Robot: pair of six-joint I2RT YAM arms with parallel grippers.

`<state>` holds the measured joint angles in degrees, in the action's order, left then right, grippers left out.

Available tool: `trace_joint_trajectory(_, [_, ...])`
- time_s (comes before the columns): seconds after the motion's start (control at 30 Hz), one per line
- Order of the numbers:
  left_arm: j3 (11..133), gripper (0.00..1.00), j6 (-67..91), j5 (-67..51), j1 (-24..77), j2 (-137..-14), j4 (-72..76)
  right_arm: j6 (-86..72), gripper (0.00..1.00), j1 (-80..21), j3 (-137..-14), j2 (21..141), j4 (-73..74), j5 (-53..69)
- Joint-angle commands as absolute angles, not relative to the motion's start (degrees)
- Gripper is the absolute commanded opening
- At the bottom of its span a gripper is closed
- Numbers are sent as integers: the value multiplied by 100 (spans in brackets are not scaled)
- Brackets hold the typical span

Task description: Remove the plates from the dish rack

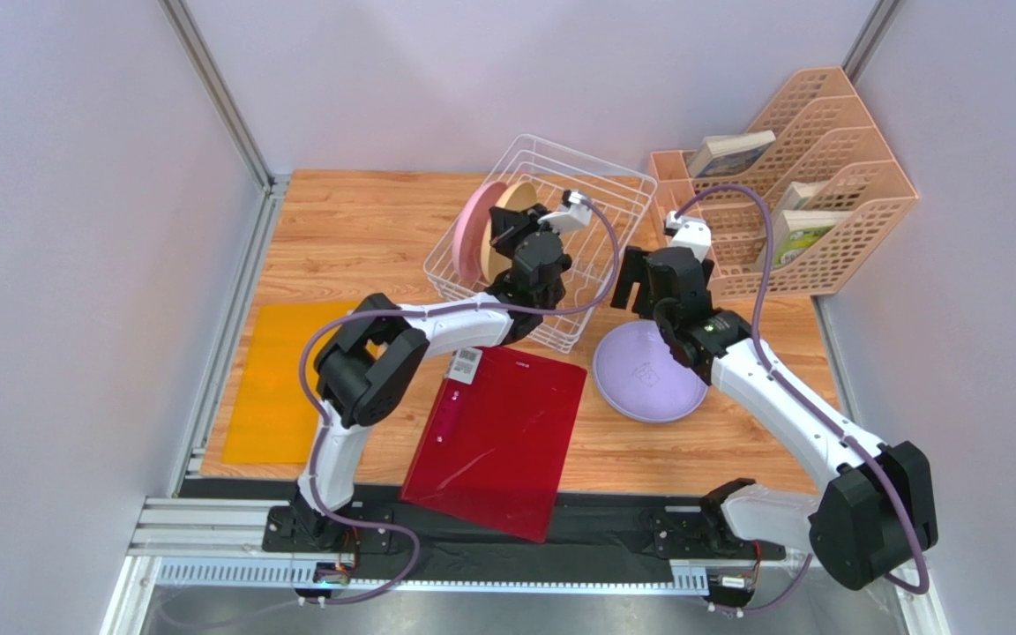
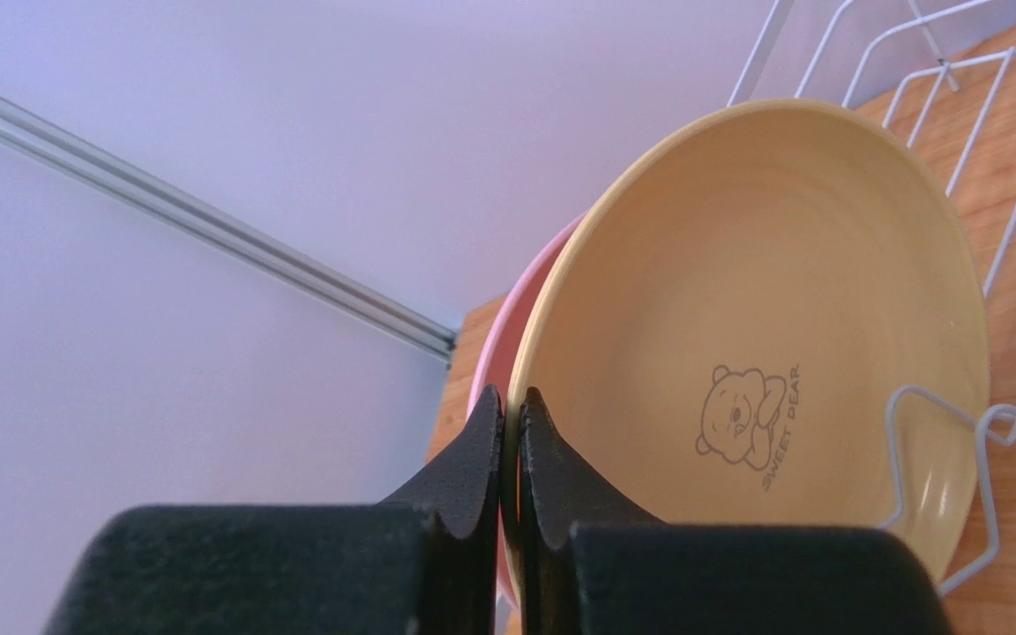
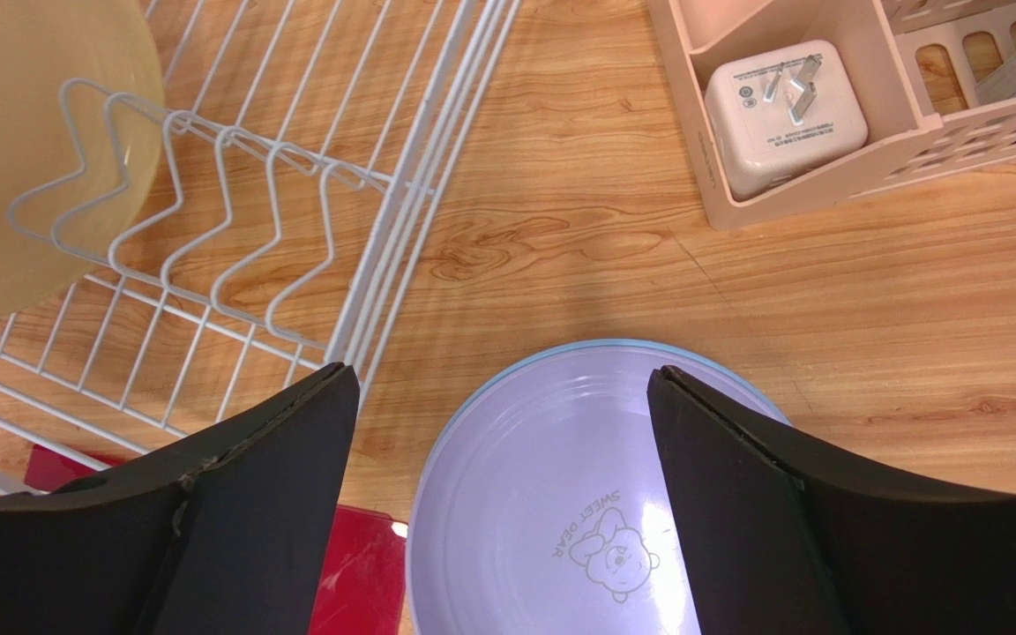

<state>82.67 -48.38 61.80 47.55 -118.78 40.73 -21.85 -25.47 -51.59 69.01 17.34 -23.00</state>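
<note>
A: What's the left gripper (image 2: 511, 437) doing?

B: It's clamped on the rim of the tan plate (image 2: 765, 304). The fingers nearly meet, w/ only the plate edge btwn them. The plate stands on edge, hollow face toward the wrist camera, w/ a small bear print on it.

A: And the pink plate (image 2: 516, 324)?

B: Right behind the tan plate, on the far side of the gripper's outer finger, also on edge. Only a sliver shows. Both sit inside the dish rack (image 1: 547, 232), at the end the left arm reaches into.

A: The right gripper (image 3: 500, 381)?

B: Spread wide, holding nothing. It hangs over the table (image 3: 580, 238), just outside the rack's wall, which runs past one of its fingers.

A: Other plates?

B: The lilac plate (image 3: 553, 516) lies flat straight below the right gripper. In the wrist view it sits btwn the fingers and touches neither. A thin rim of the light blue plate (image 3: 606, 345) peeks out round its far edge, so the lilac one seems to rest on top of it. Both are out of the rack, just beside it.

A: Anything else near the hands?

B: A peach organizer (image 1: 845, 232) ahead of the right gripper & off to its outer side, w/ a white charger (image 3: 785, 99) in the nearest compartment. A red sheet (image 1: 500, 437) lies under the left forearm, and an orange sheet (image 1: 275, 384) lies right beside that arm, partly under its elbow.
</note>
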Motion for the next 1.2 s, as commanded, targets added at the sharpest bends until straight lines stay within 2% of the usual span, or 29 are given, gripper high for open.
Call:
trace_joint_trajectory(0.0, [8394,0,-6677,6478,4729,-11935,6545,-2294,86,-2540,-5133,6715,1643,-2435])
trace_joint_trajectory(0.1, [8437,0,-7312,6486,4729,-11997,7382,-2285,87,-2540,-5107,6654,1661,-2452])
trace_joint_trajectory(0.3, [8341,0,-6576,6442,4729,-11602,6532,-2285,86,-2531,-5080,6636,1670,-2443])
trace_joint_trajectory(0.5, [8446,0,-5302,6188,4720,-11031,4819,-2285,87,-2540,-5036,6566,1679,-2470])
trace_joint_trajectory(0.73, [8858,0,-2984,5355,4720,-10039,1673,-2224,87,-2514,-5098,6495,1688,-2470])
trace_joint_trajectory(0.9, [9377,0,-1760,4545,4702,-9826,-303,-2250,87,-2382,-5247,6259,1705,-2084])
trace_joint_trajectory(1.03, [9658,0,-698,3440,4623,-9650,-1150,-2373,88,-2206,-5247,6003,1521,-1408])
trace_joint_trajectory(1.17, [9896,0,-195,2823,4562,-9659,-1669,-2452,88,-2057,-5203,5880,1319,-1099])
